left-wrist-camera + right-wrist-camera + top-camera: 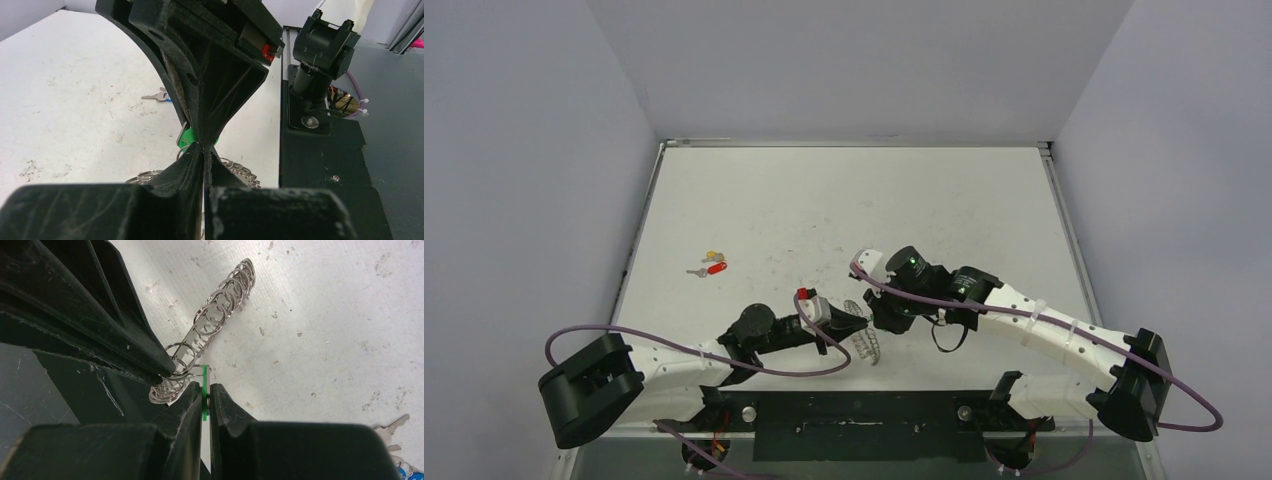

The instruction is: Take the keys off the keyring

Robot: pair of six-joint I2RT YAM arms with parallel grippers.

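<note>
My left gripper [203,152] is pinched tight on the wire loops of the keyring [222,302], between both arms. My right gripper [207,390] clamps the green-tagged key [187,138] edge-on. If I pull crooked, the thin tag may slip out, or the ring may tear free.
</note>
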